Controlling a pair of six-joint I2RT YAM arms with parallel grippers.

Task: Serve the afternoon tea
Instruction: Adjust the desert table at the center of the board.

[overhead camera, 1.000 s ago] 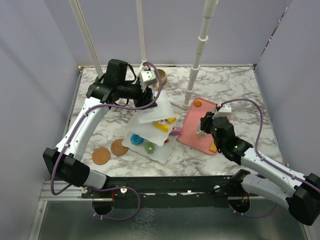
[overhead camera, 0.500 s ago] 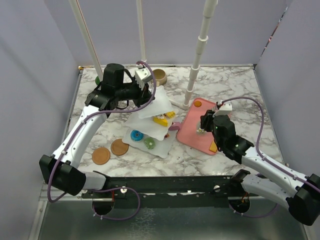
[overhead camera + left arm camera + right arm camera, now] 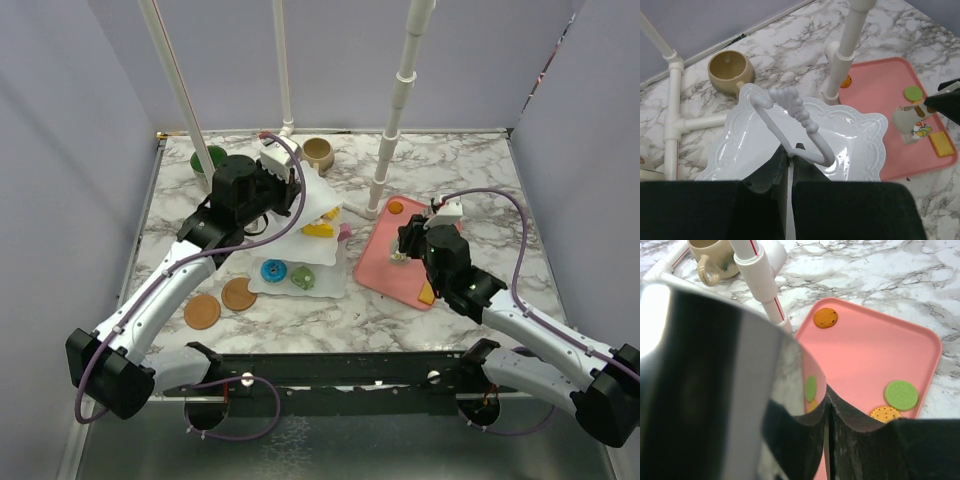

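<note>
L fingers (image 3: 776,172) are clamped on the white loop handle (image 3: 807,127) at the top of the stand (image 3: 318,202). L wrist view shows the loop pinched btwn them w/ the top plate right below. Stand is centre-left on the bench (image 3: 480,170), just L of the pink tray (image 3: 385,268). Can't tell if its bottom plate rests on the bench or hangs just off it.

Bottom plate carries a blue donut (image 3: 272,270) + green donut (image 3: 303,279), side by side. Middle plate has a yellow cake slice (image 3: 320,229).

Tan mug (image 3: 319,153) is at the back of the bench, behind the stand. Green-lined mug (image 3: 208,160) is back-left, partly hidden by the L arm.

R fingers (image 3: 405,245) hover over the pink tray, well apart from the stand. R wrist view is mostly blocked by shiny metal (image 3: 715,365) close to the lens, so can't tell if they're open or closed.

On the tray: orange cookie (image 3: 825,317) near the far corner, and a green macaron (image 3: 901,395) w/ a yellow biscuit (image 3: 882,413) touching it. A small white piece w/ fruit print (image 3: 907,124) is held in the R fingers.

Two brown discs (image 3: 201,311) lie on the bench front-left of the stand.
</note>
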